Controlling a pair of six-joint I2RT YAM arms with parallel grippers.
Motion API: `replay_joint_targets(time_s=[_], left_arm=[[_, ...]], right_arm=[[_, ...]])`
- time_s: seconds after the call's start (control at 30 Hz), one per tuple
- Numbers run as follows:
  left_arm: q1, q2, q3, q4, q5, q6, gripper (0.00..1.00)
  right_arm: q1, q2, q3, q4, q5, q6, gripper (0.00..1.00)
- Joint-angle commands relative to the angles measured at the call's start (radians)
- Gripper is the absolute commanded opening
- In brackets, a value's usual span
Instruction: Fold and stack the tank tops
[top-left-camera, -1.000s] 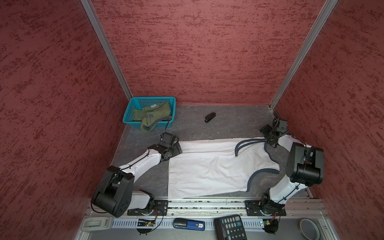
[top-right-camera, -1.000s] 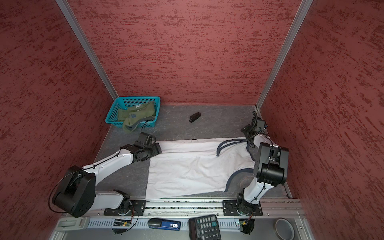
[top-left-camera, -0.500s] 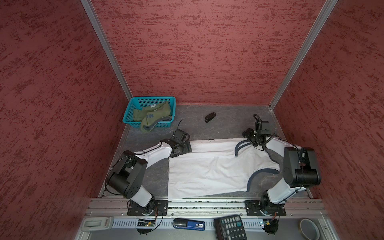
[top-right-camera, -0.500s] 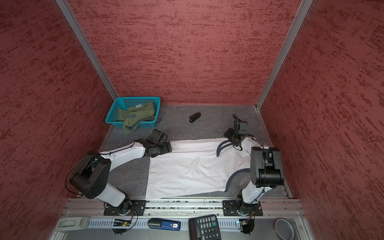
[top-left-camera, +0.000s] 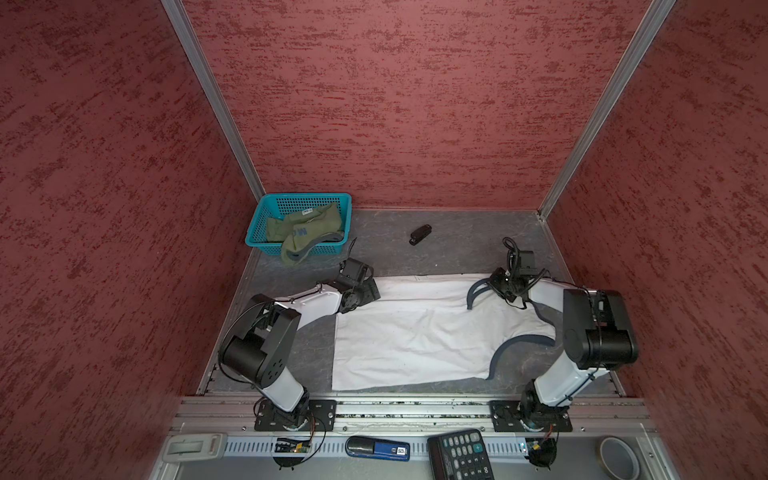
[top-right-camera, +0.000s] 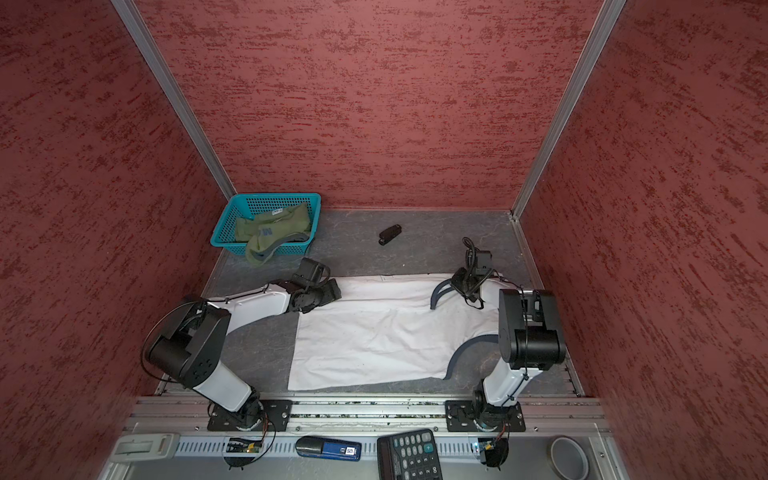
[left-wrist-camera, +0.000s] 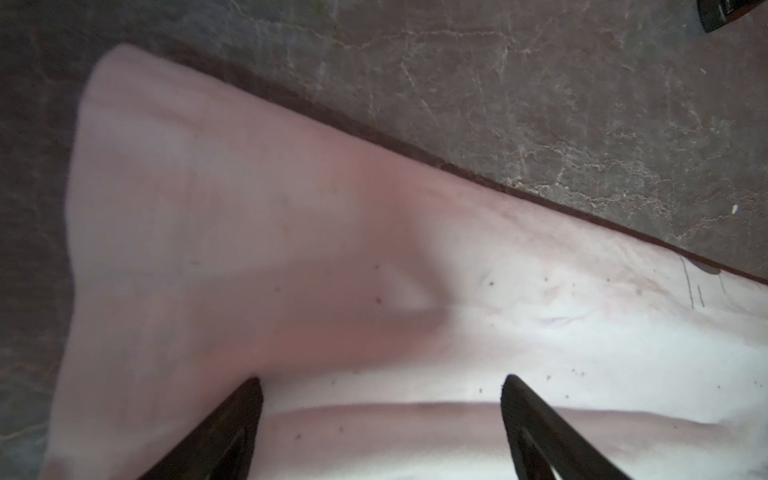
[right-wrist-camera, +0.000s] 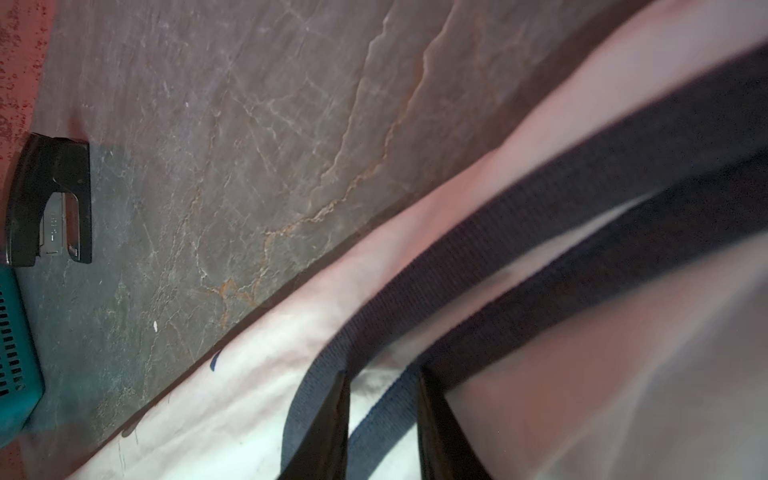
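Two tank tops show. The white tank top (top-left-camera: 415, 332) lies spread flat on the grey desk (top-left-camera: 457, 241), between the two arms. The olive green tank top (top-left-camera: 307, 232) sits bunched in the blue basket (top-left-camera: 299, 202) at the far left. The left tool (left-wrist-camera: 380, 382) is wide open over the white tank top's far corner. The right tool (right-wrist-camera: 384, 374) has its fingers close together around the dark trim (right-wrist-camera: 540, 208); I cannot tell if they pinch it.

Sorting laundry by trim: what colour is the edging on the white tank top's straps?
Dark grey-blue trim, clearest in the right wrist view.
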Motion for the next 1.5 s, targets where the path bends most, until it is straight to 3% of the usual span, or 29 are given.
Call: replay_joint_targets(time_s=[0.0, 0.4, 0.73, 1.0, 1.13, 1.27, 1.47], left_arm=[[0.014, 0.044, -0.061, -0.074, -0.009, -0.013, 0.91], [0.016, 0.035, -0.074, -0.070, -0.036, -0.029, 0.91], [0.044, 0.094, -0.012, -0.058, -0.033, -0.022, 0.91], [0.066, 0.185, 0.154, -0.092, -0.063, 0.022, 0.92], [0.064, 0.166, 0.242, -0.140, -0.057, 0.054, 0.93], [0.024, 0.041, 0.266, -0.227, -0.062, 0.069, 0.99], [-0.070, -0.254, 0.121, -0.410, -0.100, 0.033, 1.00]], right_arm=[[-0.003, 0.012, 0.021, 0.009, -0.005, 0.013, 0.29], [0.017, -0.103, -0.021, -0.008, -0.028, 0.020, 0.31], [0.004, 0.080, 0.072, 0.015, -0.005, 0.000, 0.33], [-0.012, 0.207, 0.246, -0.023, 0.028, 0.001, 0.34], [-0.013, 0.129, 0.250, -0.060, 0.016, -0.013, 0.44], [0.001, -0.046, 0.180, -0.133, 0.006, -0.061, 0.51], [0.132, -0.385, -0.029, -0.312, 0.026, -0.097, 0.53]])
